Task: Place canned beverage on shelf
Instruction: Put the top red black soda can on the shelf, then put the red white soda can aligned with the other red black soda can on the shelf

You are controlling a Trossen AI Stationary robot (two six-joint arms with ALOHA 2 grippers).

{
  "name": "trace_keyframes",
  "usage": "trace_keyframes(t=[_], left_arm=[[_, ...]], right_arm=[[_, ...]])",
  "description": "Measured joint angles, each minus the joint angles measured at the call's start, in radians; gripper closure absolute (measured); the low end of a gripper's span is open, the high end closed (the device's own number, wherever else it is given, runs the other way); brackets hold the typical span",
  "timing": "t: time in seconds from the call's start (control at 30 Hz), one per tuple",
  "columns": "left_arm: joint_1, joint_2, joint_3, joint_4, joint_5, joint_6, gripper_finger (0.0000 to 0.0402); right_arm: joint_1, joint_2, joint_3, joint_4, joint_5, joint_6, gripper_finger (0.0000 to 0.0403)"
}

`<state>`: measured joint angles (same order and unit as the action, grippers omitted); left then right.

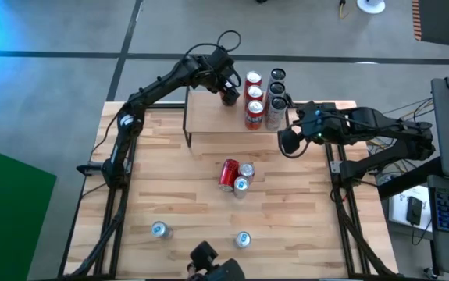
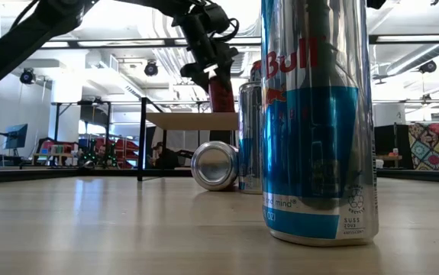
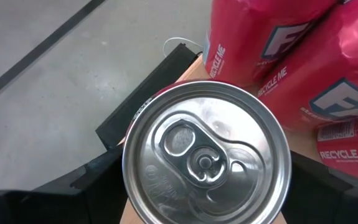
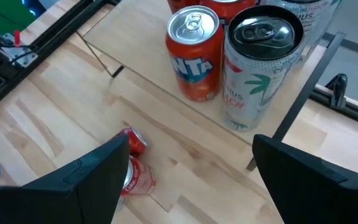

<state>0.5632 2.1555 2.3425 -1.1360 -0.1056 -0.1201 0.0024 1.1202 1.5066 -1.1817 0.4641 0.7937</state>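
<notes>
1. Left wrist view: a red aluminium can with a silver pull-tab lid (image 3: 207,160) stands upright, long axis vertical, lid toward the camera, between the left gripper's opening dark fingers (image 3: 85,180).
2. High view: the left gripper (image 1: 229,95) is letting go of this can on the far edge of the light-wood shelf on thin black legs (image 1: 208,117), just beside the row of red cans (image 1: 253,95).
3. The shelf top carries three upright red cans and, beside them, three upright dark-lidded silver cans (image 1: 276,95), at its right end.
4. On the slatted wooden table (image 1: 169,187), a red can lying on its side (image 1: 229,173) touches a silver can and another red can; two blue-and-silver cans (image 1: 201,235) stand nearer the front edge.
5. The left arm reaches across the shelf, wrist pointing down.
6. The right gripper (image 1: 290,141) hovers off the shelf's right end, fingers spread apart and holding nothing.
</notes>
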Motion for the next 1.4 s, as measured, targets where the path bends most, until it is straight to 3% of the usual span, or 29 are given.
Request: trace_keyframes(t=[0.23,0.57,0.93,1.07,1.2,1.4], left_arm=[[0.000,0.000,0.012,-0.020,0.012,-0.004,0.0078],[-0.005,-0.109,0.010,-0.049,0.012,-0.003,0.0006],[-0.067,-0.212,0.004,-0.061,0.002,0.018,0.0009],[-0.116,-0.251,-0.012,-0.086,-0.106,0.019,0.0009],[-0.166,-0.332,-0.140,-0.060,-0.167,0.001,0.0009],[-0.236,-0.594,-0.581,0.206,-0.166,-0.089,0.0010]], right_arm=[[0.000,-0.001,0.000,0.004,0.000,0.011,0.0076],[0.000,-0.002,0.001,0.020,0.010,0.011,0.0076],[0.000,-0.001,-0.001,0.096,0.009,0.010,0.0077],[0.008,0.000,-0.010,0.120,0.010,0.021,0.0078],[0.032,0.001,-0.055,0.178,0.010,0.042,0.0078],[0.086,0.001,-0.149,0.278,0.009,0.090,0.0078]])
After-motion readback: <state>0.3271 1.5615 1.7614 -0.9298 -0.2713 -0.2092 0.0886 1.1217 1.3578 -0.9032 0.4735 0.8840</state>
